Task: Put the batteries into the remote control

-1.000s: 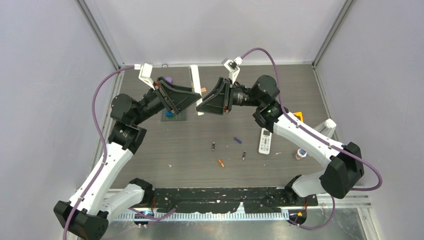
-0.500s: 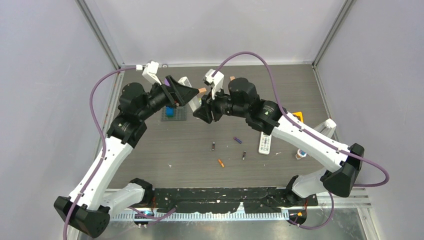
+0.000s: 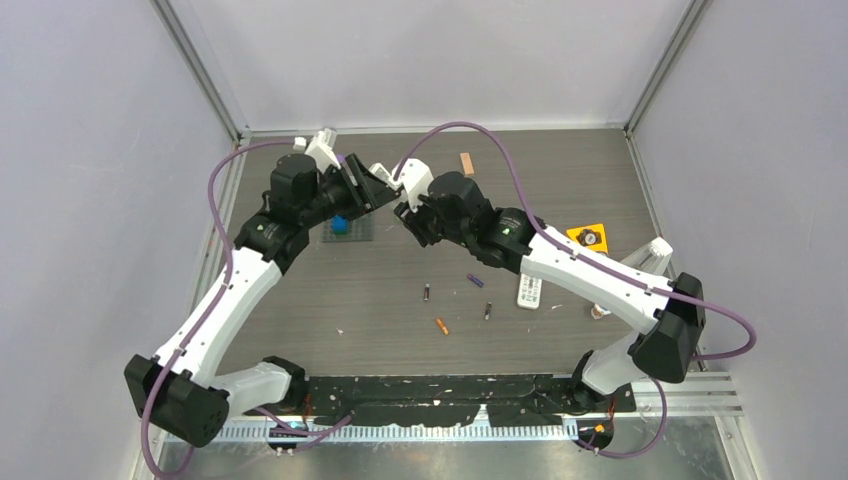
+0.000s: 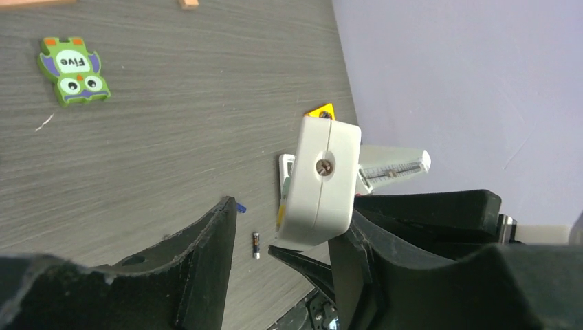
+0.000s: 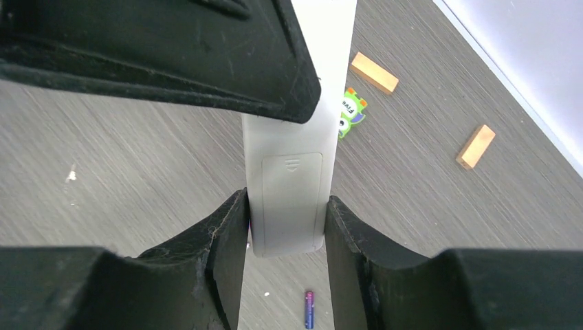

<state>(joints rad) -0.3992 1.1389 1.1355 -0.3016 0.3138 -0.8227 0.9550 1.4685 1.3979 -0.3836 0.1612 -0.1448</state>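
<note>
My right gripper [image 5: 286, 204] is shut across the width of a white remote control [image 5: 289, 172], its back and battery cover [image 5: 292, 180] facing the right wrist camera. One finger [image 5: 172, 55] of my left gripper [image 4: 285, 221] lies across the remote's upper part. The left jaws stand apart with the remote's end between them. In the top view the grippers meet at the back left, left [image 3: 372, 188] and right [image 3: 402, 210], hiding the remote. On the table lie the batteries: dark [image 3: 428, 293], purple [image 3: 475, 280], orange [image 3: 441, 326] and dark [image 3: 488, 311].
A second white remote [image 3: 529, 290] lies right of the batteries. A blue block on a grey plate [image 3: 340, 226] sits under the left arm. A wood block [image 3: 466, 163], a yellow piece [image 3: 590, 237] and a green owl piece [image 4: 73, 70] lie farther back.
Both wrists have come down lower over the table. The remote, plainly seen a second ago, is now hidden between the grippers. The left jaws widened, then narrowed.
</note>
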